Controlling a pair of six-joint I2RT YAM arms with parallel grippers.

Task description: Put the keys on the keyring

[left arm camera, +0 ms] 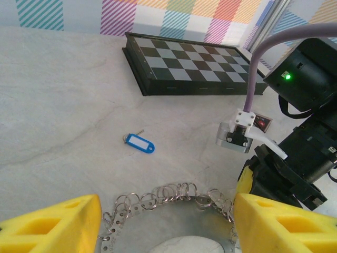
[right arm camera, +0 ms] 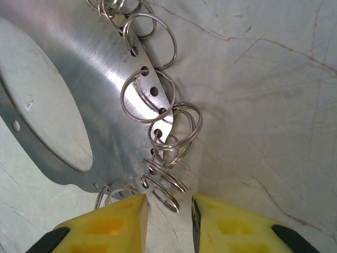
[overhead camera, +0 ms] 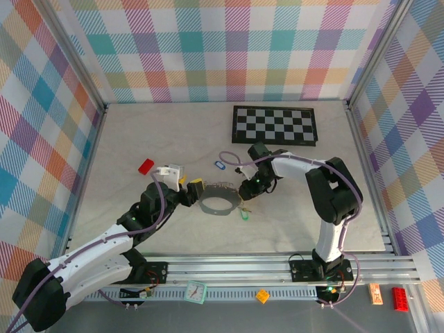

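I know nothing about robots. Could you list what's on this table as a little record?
keyring: metal loop with small rings, mid-table
blue key: loose, beyond the keyring
green key: at the keyring's near right edge
left gripper: open, fingers flanking the keyring
right gripper: slightly open beside the small rings
chequered board: far side
red block: left side

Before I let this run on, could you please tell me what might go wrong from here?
The right pincer hovers at a bunch of overlapping split rings on the keyring; closing might catch several at once. The left pincer is open, not gripping the keyring, so it could slide when nudged. The blue key lies apart, ungrasped.
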